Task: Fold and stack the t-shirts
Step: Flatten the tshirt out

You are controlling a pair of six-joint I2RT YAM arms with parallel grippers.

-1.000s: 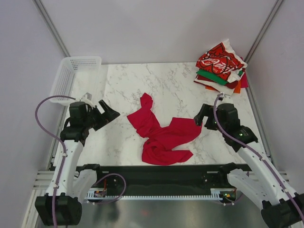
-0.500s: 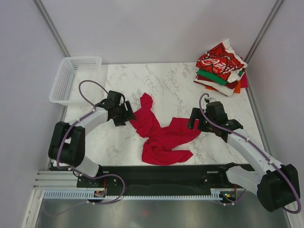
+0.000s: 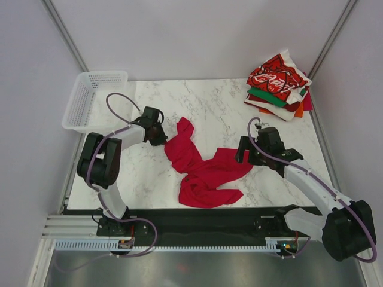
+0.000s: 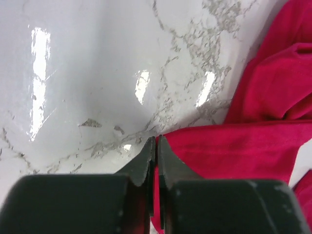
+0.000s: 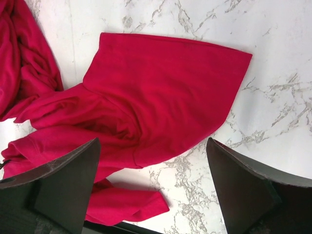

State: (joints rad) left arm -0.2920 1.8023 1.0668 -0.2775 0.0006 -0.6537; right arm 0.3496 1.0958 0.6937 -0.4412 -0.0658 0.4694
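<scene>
Left gripper (image 3: 160, 139), swung in to the crimson t-shirt (image 3: 200, 167) over the last second, is pinching its left hem, the shirt's long axis running to the right gripper (image 3: 245, 150), hovering wide open and empty over its right end, the folded stack (image 3: 278, 84) lying beyond.

text: white script print | on: red top shirt (image 3: 276, 76) of the stack (image 3: 274, 99), far right of table | reading: looked like "Coca-Cola", but was too small to be sure | wrist views: showed no text | other readable labels, numbers, signs: none
</scene>
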